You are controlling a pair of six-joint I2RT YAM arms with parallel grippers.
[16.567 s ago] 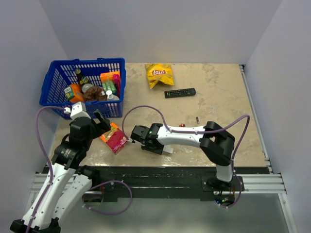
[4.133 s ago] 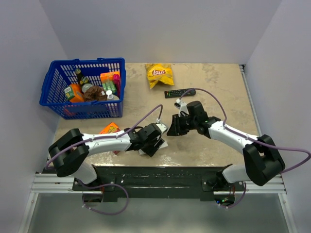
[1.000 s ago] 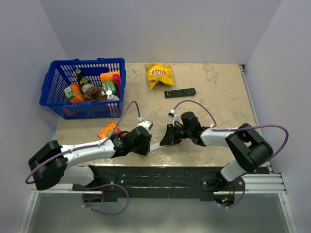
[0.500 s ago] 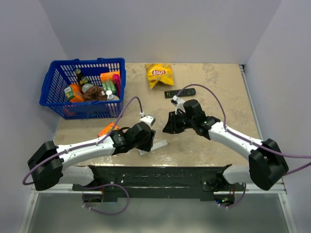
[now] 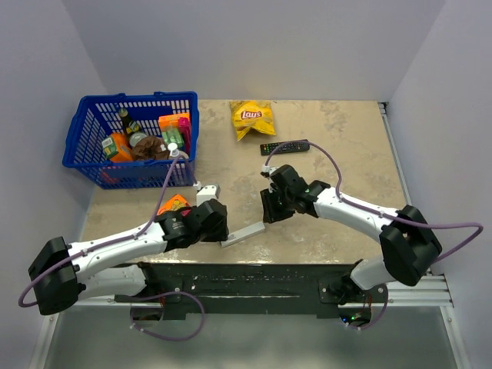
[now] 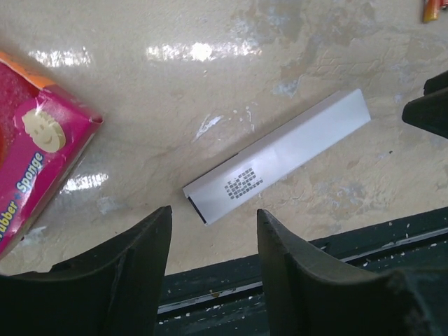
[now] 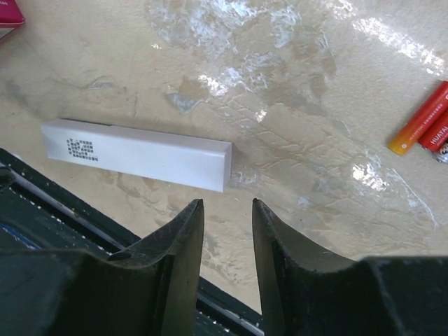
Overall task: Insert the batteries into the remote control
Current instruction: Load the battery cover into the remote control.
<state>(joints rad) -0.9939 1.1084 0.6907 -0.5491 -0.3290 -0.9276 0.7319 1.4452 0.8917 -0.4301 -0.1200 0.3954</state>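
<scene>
I am holding my left gripper (image 6: 213, 220) with its fingers spread apart, gripping nothing. The white remote control (image 6: 280, 152) is lying flat on the table just ahead of it, slanting off to the right. My right gripper (image 7: 226, 210) is hanging parted too, with the remote ahead and left of it, untouched, and the red-orange batteries (image 7: 423, 120) far to its right. A pink sponge pack (image 6: 35, 161) is sitting left of my left fingers.

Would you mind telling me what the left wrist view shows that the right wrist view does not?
Left wrist only: the pink sponge packet's printed face with its smiley. Right wrist only: two red-orange batteries side by side; the left wrist catches just one tip. Both: the white remote control lying flat on the table, ungripped, its dotted patch up.
</scene>
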